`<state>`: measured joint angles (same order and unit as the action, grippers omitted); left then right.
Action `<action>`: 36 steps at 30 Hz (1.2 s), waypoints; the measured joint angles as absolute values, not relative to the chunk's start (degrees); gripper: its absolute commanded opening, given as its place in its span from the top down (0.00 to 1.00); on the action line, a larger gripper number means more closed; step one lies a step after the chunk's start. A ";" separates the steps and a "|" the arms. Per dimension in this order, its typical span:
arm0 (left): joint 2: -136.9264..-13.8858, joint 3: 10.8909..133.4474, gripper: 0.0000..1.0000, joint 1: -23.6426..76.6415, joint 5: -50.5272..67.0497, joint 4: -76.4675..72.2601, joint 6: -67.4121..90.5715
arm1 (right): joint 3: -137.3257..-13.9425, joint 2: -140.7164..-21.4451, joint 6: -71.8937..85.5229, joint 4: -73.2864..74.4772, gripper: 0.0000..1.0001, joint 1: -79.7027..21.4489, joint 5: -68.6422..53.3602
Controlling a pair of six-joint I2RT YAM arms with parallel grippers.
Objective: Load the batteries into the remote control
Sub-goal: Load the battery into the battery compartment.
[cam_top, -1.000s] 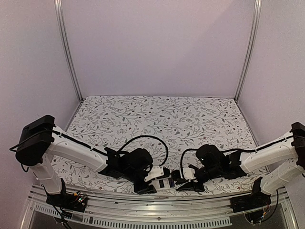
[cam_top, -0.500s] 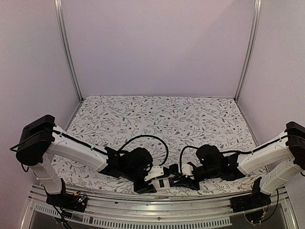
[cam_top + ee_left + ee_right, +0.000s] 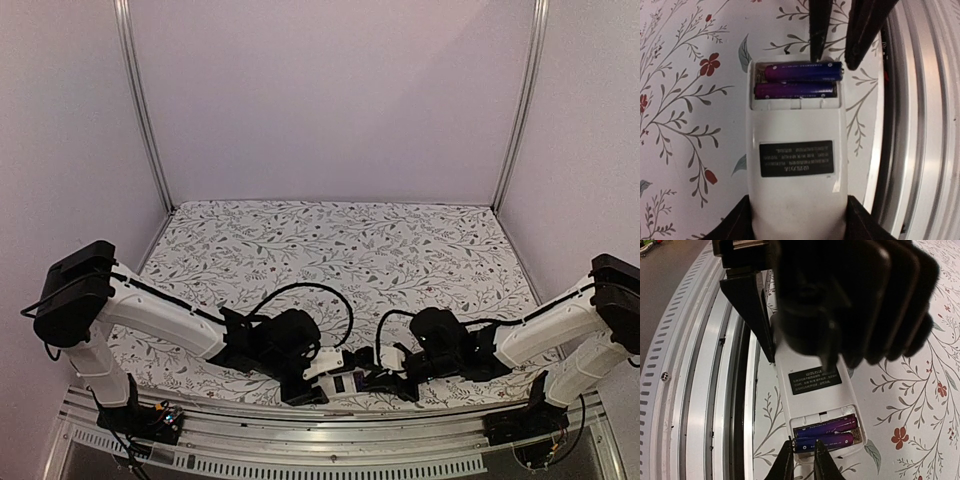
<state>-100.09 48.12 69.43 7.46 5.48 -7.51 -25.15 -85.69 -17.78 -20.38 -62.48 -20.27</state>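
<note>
The white remote control (image 3: 797, 125) lies back up on the flowered cloth at the near table edge (image 3: 340, 381). My left gripper (image 3: 797, 220) is shut on its lower end. Its battery slot is uncovered and holds both batteries (image 3: 802, 71) (image 3: 795, 90), dark purple, side by side. My right gripper (image 3: 803, 460) has its jaws nearly together. Its tips are at one end of the outer battery (image 3: 832, 442), one tip past the end and one over the battery. The inner battery (image 3: 825, 427) lies beside it. Both grippers meet at the remote in the top view, left (image 3: 318, 385) and right (image 3: 372, 380).
The metal rail (image 3: 320, 440) of the near table edge runs right beside the remote, and shows in the left wrist view (image 3: 920, 125). Grey walls and metal posts (image 3: 140, 110) enclose the table on three sides.
My right gripper has moved slightly left at the remote's open end. My left gripper and the remote have stayed in place.
</note>
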 measured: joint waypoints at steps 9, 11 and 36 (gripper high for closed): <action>-100.09 48.12 0.47 69.41 7.46 5.48 -7.51 | -24.27 -85.86 -17.45 -21.15 0.85 -62.48 -20.08; -100.09 48.12 0.47 69.41 7.49 5.50 -7.49 | -24.27 -86.13 -17.37 -21.21 0.84 -62.48 -20.05; -100.12 48.21 0.47 69.32 7.49 5.67 -7.40 | -25.12 -87.85 -15.77 -21.87 0.87 -62.57 -17.39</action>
<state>-100.12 48.21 69.32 7.49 5.67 -7.40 -25.12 -87.85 -15.77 -21.87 -62.57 -17.39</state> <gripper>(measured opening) 0.549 0.124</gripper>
